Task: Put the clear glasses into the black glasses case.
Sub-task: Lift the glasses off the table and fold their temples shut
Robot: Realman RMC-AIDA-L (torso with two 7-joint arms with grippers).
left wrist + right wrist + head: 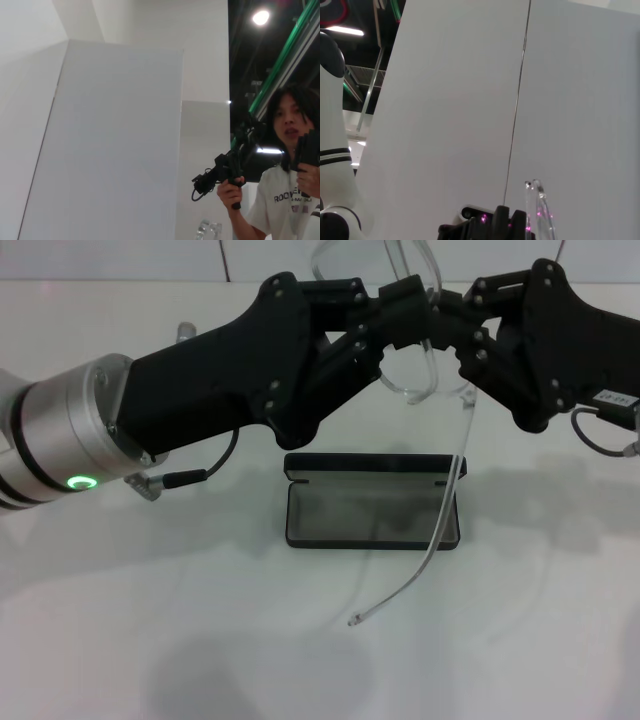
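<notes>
The clear glasses (408, 390) hang in the air at the back centre of the head view, held between both grippers. My left gripper (413, 302) reaches in from the left and is shut on the frame. My right gripper (448, 322) comes from the right and is shut on the other side. One long clear arm (441, 525) dangles down across the black glasses case (345, 515), its tip out over the table in front of the case. The case lies open below the grippers, grey lining up, nothing inside. A clear part of the glasses (540, 212) shows in the right wrist view.
The white table (150, 640) spreads around the case, with a white wall (120, 260) behind. A cable (215, 468) hangs under my left arm. In the left wrist view a person (285, 165) stands beyond the white panels holding hand controllers.
</notes>
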